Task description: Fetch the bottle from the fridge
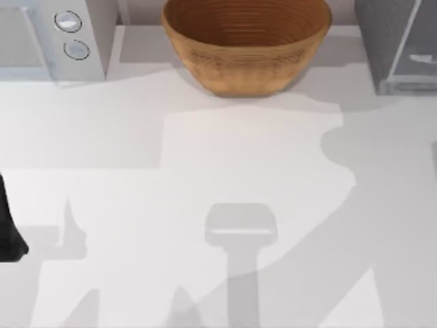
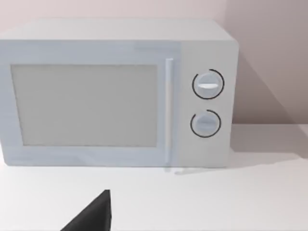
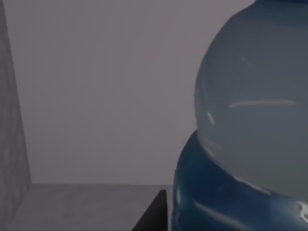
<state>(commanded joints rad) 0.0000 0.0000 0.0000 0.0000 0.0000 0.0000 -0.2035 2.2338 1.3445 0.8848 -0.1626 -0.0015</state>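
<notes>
— One bottle (image 3: 250,96): where is it?
— Inside the fridge (image 1: 390,41), close against the right hand (image 3: 153,215), which reaches in to fetch it. Its grip cannot be told. The left arm (image 1: 8,229) idles at the surface's (image 1: 205,150) left edge.

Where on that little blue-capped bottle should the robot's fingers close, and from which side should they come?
Probably on the rounded pale body of the bottle, just beside its blue cap. The body is the wider, smoother part, and the right wrist camera sits very close to it inside grey walls, so coming straight in through the fridge opening, the way that arm already points, looks simplest.
</notes>
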